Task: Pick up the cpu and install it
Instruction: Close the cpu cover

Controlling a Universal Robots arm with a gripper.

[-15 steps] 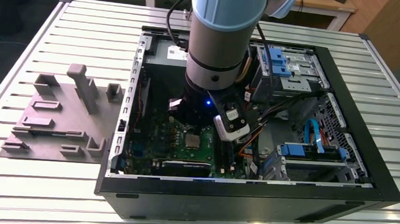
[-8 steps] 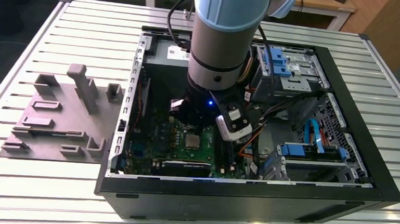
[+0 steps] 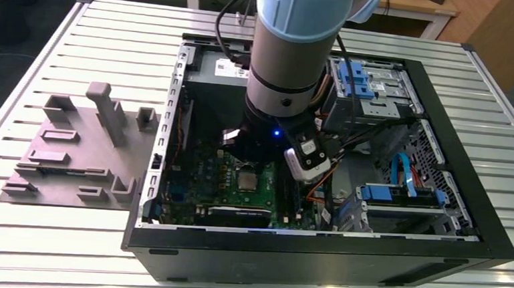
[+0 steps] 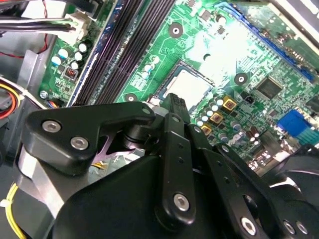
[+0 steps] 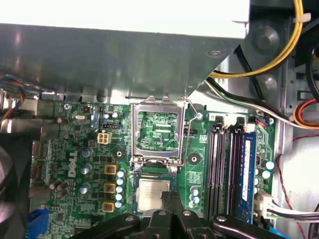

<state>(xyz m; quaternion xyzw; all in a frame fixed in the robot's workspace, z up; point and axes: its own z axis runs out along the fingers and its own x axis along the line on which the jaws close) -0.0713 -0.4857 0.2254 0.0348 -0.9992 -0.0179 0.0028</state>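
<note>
Clock = the exterior view's, centred on the cpu [image 3: 249, 179].

At 9, well outside the PC case [image 3: 322, 255], a grey fixture [image 3: 78, 146] sits on the slatted table [image 3: 18, 250]. Inside the case the green board [image 3: 192, 180] lies flat w/ the cpu in its socket, approx mid-board. From 12 the arm [image 3: 290, 45] drops straight in, and its dark wrist hangs just above the cpu. At 1–3: drive bays [image 3: 368, 84] w/ blue tabs, plus a cable tangle.

Gripper [image 5: 171, 200]: fingers together, nothing visible btwn them, so not clamped on the chip. In the second wrist view one fingertip [image 4: 173, 107] sits over the cpu's near edge. The socket's load plate [image 5: 135, 130] stands swung open beside the cpu, lever wire [image 5: 188, 130] up.

Judgement: step in hand looks like seating or checking the chip in the socket. To do it well, keep the tips vertical and light, no sideways shove, since socket pins presumably bend easily. Chip should lie flat, all four edges inside the frame, before any force goes on it.

Hard to tell:
- Whether the tips touch the lid or hover just over it.
- Whether the chip is level at the edge the fingers cover.
- Notch/corner orientation, not legible.

In the exterior view the arm blocks the board at 12. The grey power box [image 5: 114, 55] is cut off in the first wrist view.
</note>
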